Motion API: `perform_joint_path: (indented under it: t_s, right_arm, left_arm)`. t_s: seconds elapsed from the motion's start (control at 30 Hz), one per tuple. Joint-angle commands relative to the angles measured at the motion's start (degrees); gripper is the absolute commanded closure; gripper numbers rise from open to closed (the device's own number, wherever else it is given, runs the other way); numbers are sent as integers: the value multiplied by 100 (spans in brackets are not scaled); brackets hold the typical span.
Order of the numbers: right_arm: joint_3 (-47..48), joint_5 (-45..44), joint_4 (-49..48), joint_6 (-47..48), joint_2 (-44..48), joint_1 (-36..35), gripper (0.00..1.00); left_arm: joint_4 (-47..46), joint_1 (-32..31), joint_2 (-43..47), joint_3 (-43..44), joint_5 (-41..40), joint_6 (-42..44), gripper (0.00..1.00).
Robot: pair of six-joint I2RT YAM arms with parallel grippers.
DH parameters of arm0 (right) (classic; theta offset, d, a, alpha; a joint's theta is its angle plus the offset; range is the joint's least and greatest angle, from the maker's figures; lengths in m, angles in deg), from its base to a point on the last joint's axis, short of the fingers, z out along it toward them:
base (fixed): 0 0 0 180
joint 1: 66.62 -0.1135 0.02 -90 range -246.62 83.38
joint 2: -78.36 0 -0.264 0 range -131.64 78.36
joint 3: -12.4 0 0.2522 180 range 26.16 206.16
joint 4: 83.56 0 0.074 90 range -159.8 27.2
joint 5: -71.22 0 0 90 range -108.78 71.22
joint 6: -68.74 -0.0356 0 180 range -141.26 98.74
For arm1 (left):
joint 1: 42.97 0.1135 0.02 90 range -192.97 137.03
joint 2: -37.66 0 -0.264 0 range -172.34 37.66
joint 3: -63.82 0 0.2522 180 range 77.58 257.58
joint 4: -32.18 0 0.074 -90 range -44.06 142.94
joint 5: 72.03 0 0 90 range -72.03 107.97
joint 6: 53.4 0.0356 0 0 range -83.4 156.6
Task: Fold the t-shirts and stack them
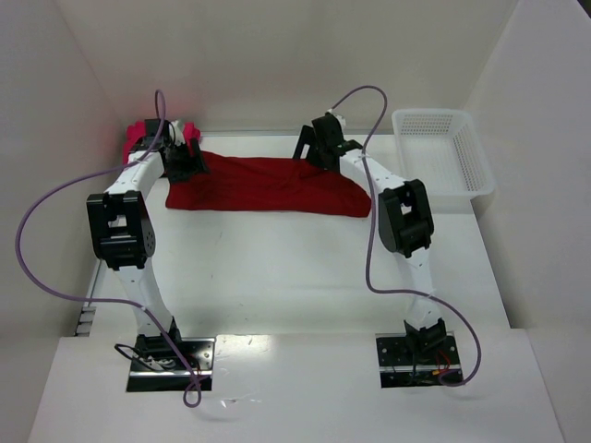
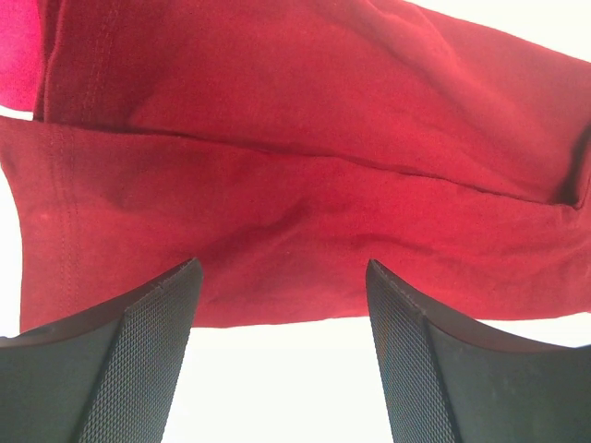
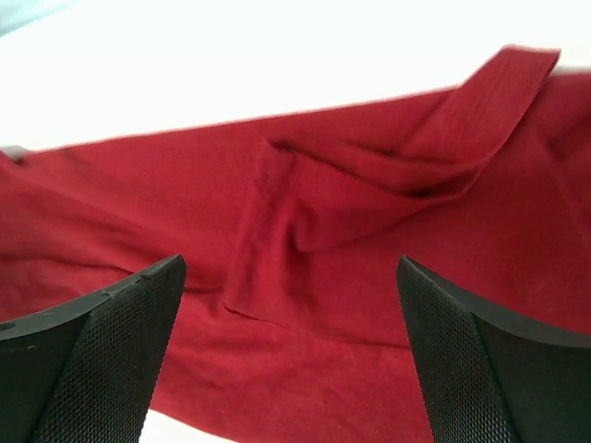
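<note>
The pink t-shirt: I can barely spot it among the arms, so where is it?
In the top view the pink t-shirt sits in the far left corner, partly behind the left gripper, past the left end of the red t-shirt.

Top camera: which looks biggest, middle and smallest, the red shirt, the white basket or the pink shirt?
1. red shirt, the widest.
2. white basket, nearly as big, so the top two are unsure.
3. pink shirt, smallest; only a bit shows.
</note>
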Motion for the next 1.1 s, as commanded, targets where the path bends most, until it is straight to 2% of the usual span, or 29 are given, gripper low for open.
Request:
perform_joint_path:
  t_s: [0.0,0.17,0.33,0.47,0.53,0.67,0.8,1.07]
  right_arm:
    - [-90,-150,-502,46,383,96,0]
    - [331,8,-327,-67,-39,96,1]
    - [1982,8,499,11,-1030,44,5]
    - [2537,8,570,196,-1348,-70,7]
    - [2836,8,762,196,-1463,-71,11]
    - [2986,-52,1158,196,-1578,-124,20]
    - [2767,-53,1220,354,-1525,-316,20]
    - [2916,-254,1159,688,-1806,-449,20]
  left_arm:
    - [-172,27,285,-87,147,106,20]
    - [-172,27,337,-140,147,106,20]
    - [-172,27,338,-140,147,106,20]
    - [-172,27,338,-140,147,106,20]
    - [-172,27,338,-140,147,106,20]
    - [-172,79,338,-140,147,106,20]
    - [-172,79,338,-140,147,106,20]
    - [-172,79,346,-245,147,106,20]
